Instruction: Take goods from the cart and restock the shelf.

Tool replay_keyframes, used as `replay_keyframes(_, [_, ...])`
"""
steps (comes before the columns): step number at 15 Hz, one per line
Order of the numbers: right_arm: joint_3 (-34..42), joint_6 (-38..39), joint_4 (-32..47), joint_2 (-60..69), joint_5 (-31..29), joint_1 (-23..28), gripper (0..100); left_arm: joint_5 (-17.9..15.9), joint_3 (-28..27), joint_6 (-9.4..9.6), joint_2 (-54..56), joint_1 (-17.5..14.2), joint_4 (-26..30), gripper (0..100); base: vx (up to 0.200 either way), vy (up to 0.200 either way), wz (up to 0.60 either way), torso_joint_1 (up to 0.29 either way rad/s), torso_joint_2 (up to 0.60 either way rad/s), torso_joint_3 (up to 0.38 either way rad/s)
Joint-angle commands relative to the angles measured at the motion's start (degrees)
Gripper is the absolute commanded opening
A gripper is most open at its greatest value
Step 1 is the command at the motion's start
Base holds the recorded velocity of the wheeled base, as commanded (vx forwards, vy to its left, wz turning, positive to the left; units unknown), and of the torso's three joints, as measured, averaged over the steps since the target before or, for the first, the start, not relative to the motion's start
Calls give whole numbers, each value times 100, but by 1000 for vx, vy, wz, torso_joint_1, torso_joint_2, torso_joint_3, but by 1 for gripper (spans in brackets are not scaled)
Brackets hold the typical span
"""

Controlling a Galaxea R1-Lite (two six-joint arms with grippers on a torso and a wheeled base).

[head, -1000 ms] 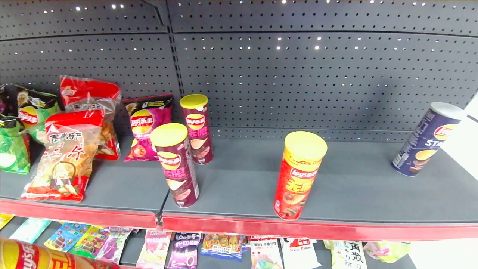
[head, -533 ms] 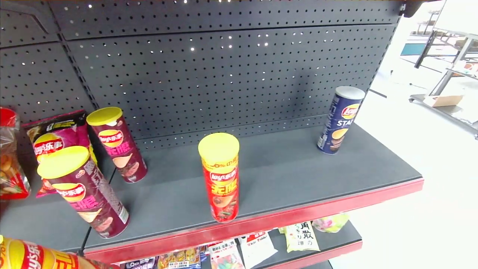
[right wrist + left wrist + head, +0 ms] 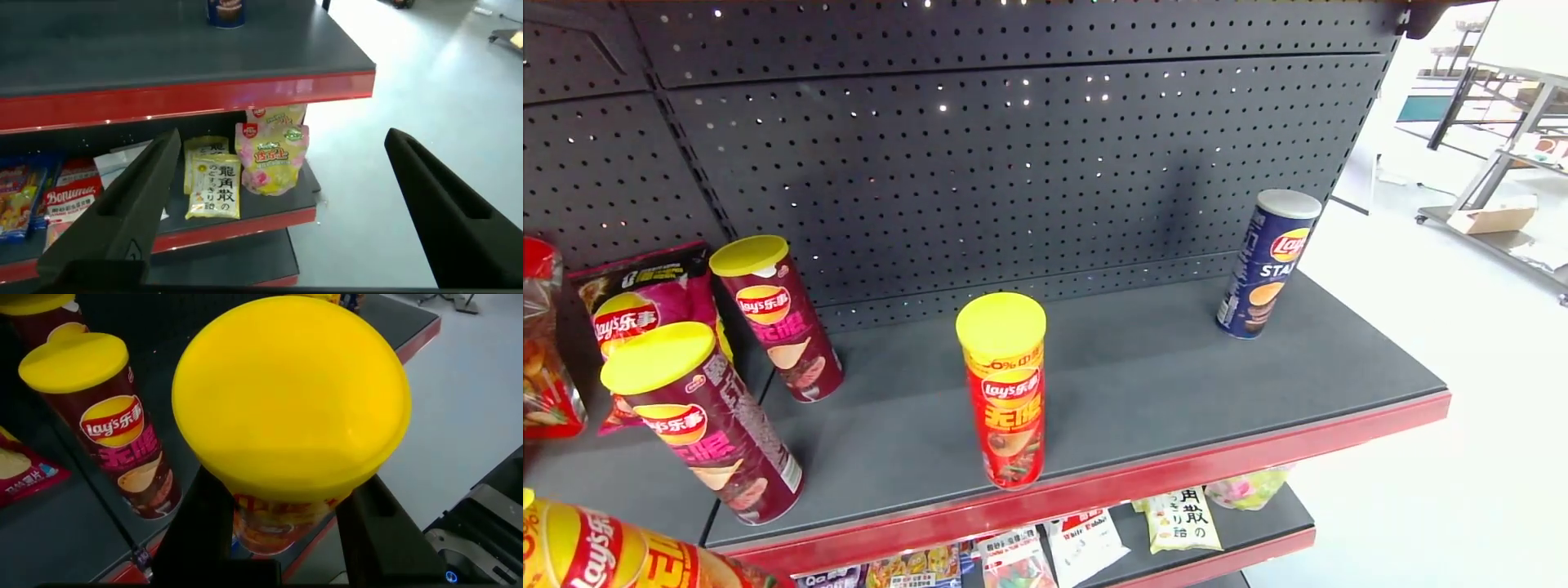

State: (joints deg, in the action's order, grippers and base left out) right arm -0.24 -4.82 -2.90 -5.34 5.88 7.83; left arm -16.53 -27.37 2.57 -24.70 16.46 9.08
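A red chip can with a yellow lid sits between the fingers of my left gripper, which is shut on it. In the head view the same can lies tilted at the bottom left, just in front of the shelf's red edge. On the grey shelf stand two maroon cans, a red can near the front edge and a blue can at the back right. My right gripper is open and empty, facing the lower shelf.
Snack bags stand at the shelf's left end. Small packets lie on the lower shelf. Bare shelf lies between the red can and the blue can. White floor and a metal rack lie beyond the shelf's right end.
The head camera swung right a second ago, so the whole shelf shifted left in the picture. Since half a second ago the held can has risen slightly at the bottom left.
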Motion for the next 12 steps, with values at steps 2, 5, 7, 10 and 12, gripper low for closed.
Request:
replay_keyframes(2, [24,183,264,-29,-157,8,100,1,-32,-20,-343,-2,-152,0,0,0,0,0,0,0])
replay_keyframes(5, [24,499,299,-29,-315,0,100,9,-5,-64,-589,-2,-302,0,0,0,0,0,0,0])
replay_keyframes(7, [24,517,299,-29,-324,0,100,1,-23,-73,-809,-2,-319,0,0,0,0,0,0,0])
replay_keyframes(10, [24,517,299,-29,-324,0,100,18,-23,-81,-1230,-29,-794,0,0,0,0,0,0,0])
replay_keyframes(12, [24,517,299,-29,-324,0,100,36,-14,-81,-1600,-37,-1128,0,0,0,0,0,0,0])
